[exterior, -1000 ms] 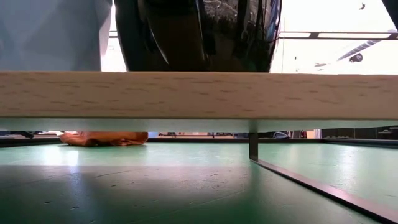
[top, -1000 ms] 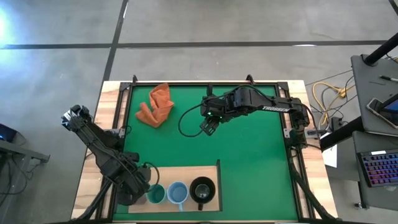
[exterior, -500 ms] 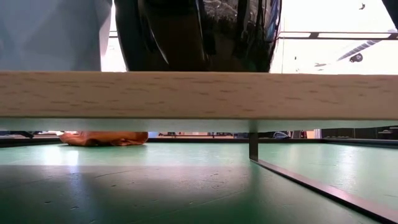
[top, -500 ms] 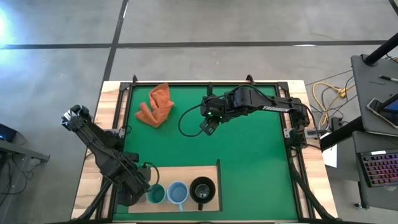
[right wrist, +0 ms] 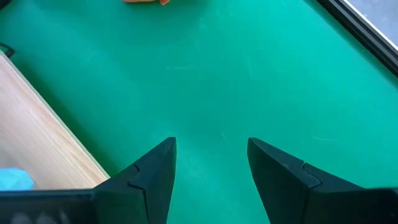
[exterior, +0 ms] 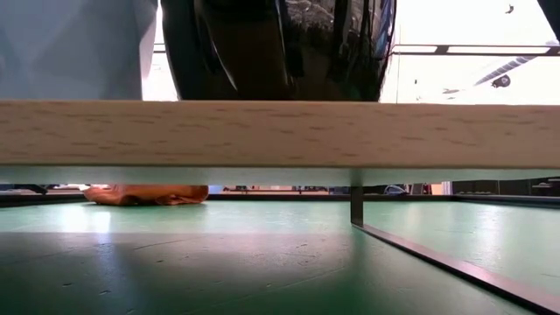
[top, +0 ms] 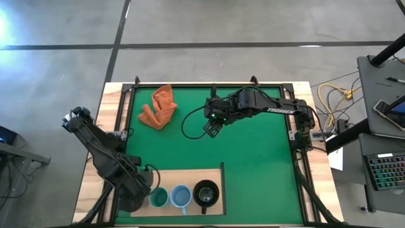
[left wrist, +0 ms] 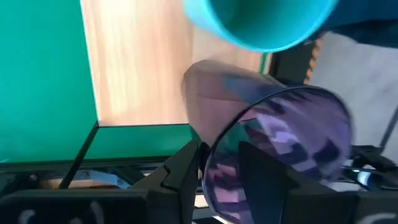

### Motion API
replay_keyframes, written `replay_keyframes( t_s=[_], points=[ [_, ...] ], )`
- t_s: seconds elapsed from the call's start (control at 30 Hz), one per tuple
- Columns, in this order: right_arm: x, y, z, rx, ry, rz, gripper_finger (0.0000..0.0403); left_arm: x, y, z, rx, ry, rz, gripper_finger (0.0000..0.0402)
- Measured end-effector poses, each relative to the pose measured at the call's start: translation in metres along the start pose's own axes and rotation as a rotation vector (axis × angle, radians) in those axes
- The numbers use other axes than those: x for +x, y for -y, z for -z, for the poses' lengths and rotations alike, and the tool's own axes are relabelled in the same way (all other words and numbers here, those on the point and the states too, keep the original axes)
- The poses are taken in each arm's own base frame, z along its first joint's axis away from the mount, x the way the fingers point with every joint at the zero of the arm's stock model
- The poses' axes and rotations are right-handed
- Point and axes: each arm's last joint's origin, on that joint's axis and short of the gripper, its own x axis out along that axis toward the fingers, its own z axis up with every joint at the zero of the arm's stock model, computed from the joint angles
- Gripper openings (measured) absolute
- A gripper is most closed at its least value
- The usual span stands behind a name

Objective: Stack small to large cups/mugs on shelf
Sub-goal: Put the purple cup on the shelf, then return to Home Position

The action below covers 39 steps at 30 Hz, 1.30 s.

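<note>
Left wrist view, nearest item first: the left tool (left wrist: 239, 168) is part open at the dark purple cup (left wrist: 273, 149), whose translucent wall is in the space between the dark fingers (left wrist: 180, 177). The cup lies tilted, its open mouth facing the camera. Just beyond it is the rim of the teal-green cup (left wrist: 261, 22), over the light wooden shelf (left wrist: 137, 68).

High view: the shelf (top: 190, 174) sits at the lower centre of the frame on the green mat (top: 253, 158) of the worktop (top: 111, 120). On it stand, left to right in a row, the teal-green cup (top: 157, 198), the light blue mug (top: 180, 197) and the larger black mug (top: 205, 193), each just beside the next. The left tool (top: 136, 201) is at the shelf's left end, touching or just beside the teal-green cup; the purple cup itself is hidden under the arm in this view. The right tool (top: 212, 128) waits over bare mat at the upper centre, well apart from the shelf.

Right wrist view: the right tool (right wrist: 210, 163) has its fingers apart with nothing between them, only green mat.

Farthest, at the upper left of the high view, an orange cloth (top: 158, 107) lies crumpled on the mat.
</note>
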Motion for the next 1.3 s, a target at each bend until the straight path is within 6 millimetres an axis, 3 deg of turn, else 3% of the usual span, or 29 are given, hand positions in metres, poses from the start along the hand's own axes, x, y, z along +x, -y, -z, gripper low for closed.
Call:
replay_keyframes(
  t_s=[0.17,0.3,0.43,0.57,0.67,0.77,0.87,0.93,0.97,1.13,1.3],
  points=[
    [-0.001,-0.003,-0.003,-0.061,0.038,-0.029,0.0192,-0.024,0.007,0.001,0.040,0.063,0.071,0.0099],
    [-0.013,-0.006,-0.010,-0.129,0.135,-0.096,0.0192,-0.056,0.008,0.006,0.110,0.207,0.103,0.0099],
    [-0.032,-0.003,-0.016,-0.178,0.216,-0.139,0.0192,-0.090,0.004,0.014,0.167,0.361,0.132,0.0099],
    [-0.057,0.001,-0.023,-0.052,0.279,-0.217,0.0192,-0.123,-0.011,0.026,0.064,0.563,0.123,0.0099],
    [-0.089,-0.009,-0.018,-0.252,0.398,-0.415,0.0192,-0.142,-0.028,0.038,-0.078,0.762,0.092,0.0099],
    [-0.121,-0.031,-0.004,-0.450,0.535,-0.655,0.0192,-0.154,-0.024,0.037,0.079,1.073,0.067,0.0099],
    [-0.135,-0.052,0.011,-0.575,0.603,-0.777,0.0192,-0.162,-0.009,0.040,0.521,1.255,0.282,0.0099],
    [-0.130,-0.059,0.018,-0.604,0.566,-0.801,0.0192,-0.158,-0.013,0.039,0.784,1.279,0.402,0.0099],
    [-0.125,-0.061,0.020,-0.606,0.535,-0.794,0.0192,-0.154,-0.022,0.037,0.806,1.283,0.387,0.0099],
    [-0.091,-0.062,0.019,-0.610,0.433,-0.769,0.0192,-0.136,-0.074,0.028,0.604,1.336,0.205,0.0099],
    [-0.066,-0.056,-0.002,-0.626,0.558,-0.936,0.0192,-0.125,-0.116,0.023,0.620,1.433,0.244,0.0099]
  ],
)
